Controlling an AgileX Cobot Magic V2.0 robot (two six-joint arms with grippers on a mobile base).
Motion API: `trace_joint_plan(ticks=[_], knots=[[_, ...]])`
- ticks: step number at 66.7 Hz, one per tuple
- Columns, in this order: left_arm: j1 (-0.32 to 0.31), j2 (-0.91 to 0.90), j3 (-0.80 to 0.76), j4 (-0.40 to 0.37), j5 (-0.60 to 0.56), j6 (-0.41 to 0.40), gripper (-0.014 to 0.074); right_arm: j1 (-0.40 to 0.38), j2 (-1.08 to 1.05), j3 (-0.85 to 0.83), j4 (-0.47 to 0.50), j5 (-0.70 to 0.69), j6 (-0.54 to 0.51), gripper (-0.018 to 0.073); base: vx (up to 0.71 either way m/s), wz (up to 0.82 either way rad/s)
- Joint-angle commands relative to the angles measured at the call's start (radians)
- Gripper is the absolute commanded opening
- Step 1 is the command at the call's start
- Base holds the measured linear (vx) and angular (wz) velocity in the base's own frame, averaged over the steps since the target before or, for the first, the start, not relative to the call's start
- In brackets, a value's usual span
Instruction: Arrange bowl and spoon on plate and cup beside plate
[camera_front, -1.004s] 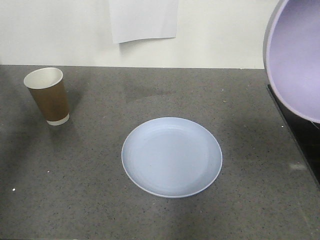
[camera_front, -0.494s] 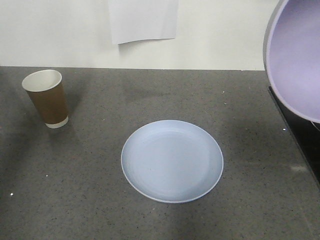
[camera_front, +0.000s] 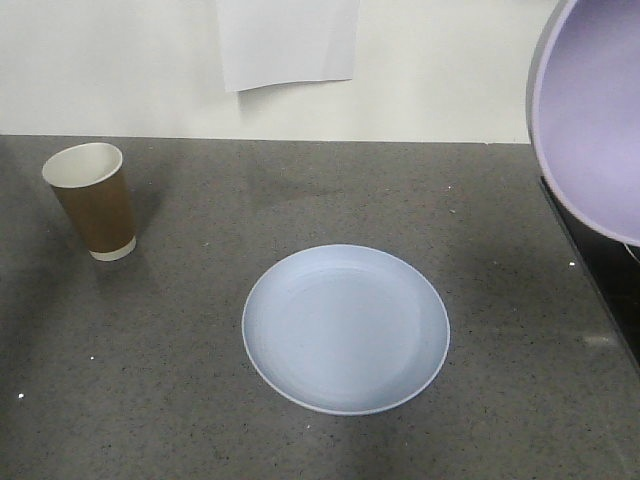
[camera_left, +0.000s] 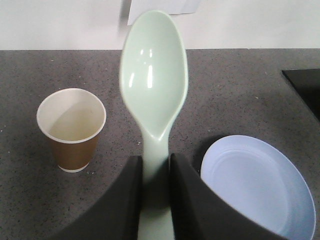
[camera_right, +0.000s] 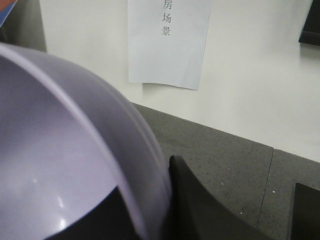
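Note:
The pale blue plate (camera_front: 345, 328) lies flat on the grey table, near the middle; it also shows at lower right in the left wrist view (camera_left: 257, 185). The brown paper cup (camera_front: 92, 200) stands upright at the far left, apart from the plate. My left gripper (camera_left: 155, 165) is shut on the handle of the mint-green spoon (camera_left: 154, 85), held above the table between cup (camera_left: 72, 129) and plate. The lavender bowl (camera_front: 590, 110) hangs tilted at the upper right, close to the camera. My right gripper (camera_right: 145, 172) is shut on the wall of the bowl (camera_right: 65, 165), one finger inside and one outside.
A white paper sheet (camera_front: 288, 40) hangs on the wall behind the table. A black panel (camera_front: 600, 290) borders the table's right edge. The grey speckled tabletop (camera_front: 200, 380) stretches between cup and plate.
In the front view the plate and cup have drifted slightly lower in the picture. The bowl stays held at the upper right.

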Motion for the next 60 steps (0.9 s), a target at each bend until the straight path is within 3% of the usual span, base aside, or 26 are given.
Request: trace_joint_plan(ticks=[1, 60], knots=[[-0.001, -0.019, -0.026, -0.053, -0.045, 0.001, -0.0006, -0.002, 0.002, -0.027, 0.029, -0.065, -0.003, -0.0003, 0.01, 0.00], [-0.001, -0.019, -0.026, -0.053, -0.045, 0.001, -0.0006, -0.002, 0.002, -0.027, 0.029, -0.065, -0.003, -0.0003, 0.03, 0.01]])
